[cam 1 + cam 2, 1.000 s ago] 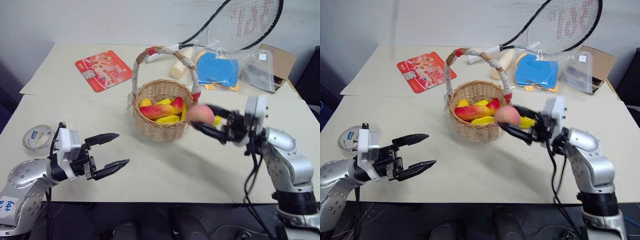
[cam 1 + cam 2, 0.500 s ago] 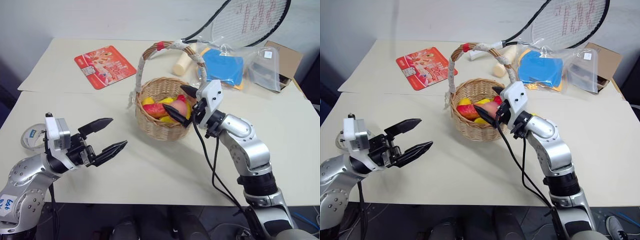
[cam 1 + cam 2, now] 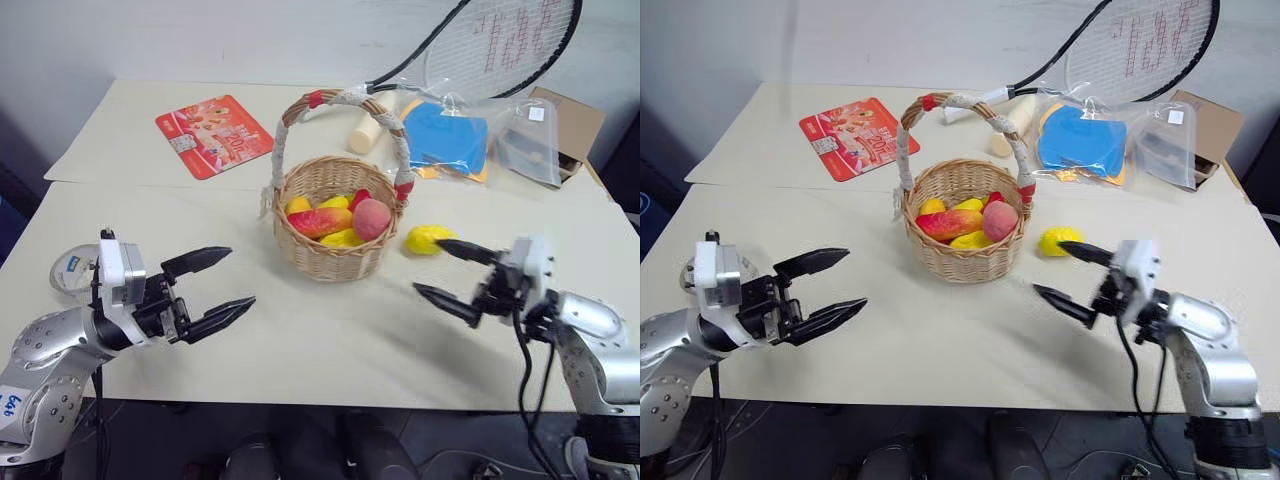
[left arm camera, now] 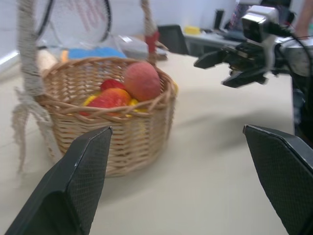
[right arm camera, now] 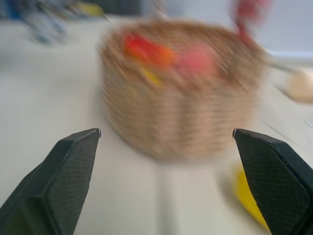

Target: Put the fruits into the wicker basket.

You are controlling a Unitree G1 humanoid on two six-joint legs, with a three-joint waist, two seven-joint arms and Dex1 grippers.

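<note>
Filling wicker basket (image 3: 330,250): fruits (image 3: 335,217)

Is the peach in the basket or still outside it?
In. The peach lies on the other fruits inside the basket, its top above the rim, with no end effector touching it.

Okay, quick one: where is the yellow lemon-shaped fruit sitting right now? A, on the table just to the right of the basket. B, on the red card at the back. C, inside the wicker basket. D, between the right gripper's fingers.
A: the yellow lemon-shaped fruit lies on the table beside the wicker basket, ahead of the open, empty right gripper.
</note>
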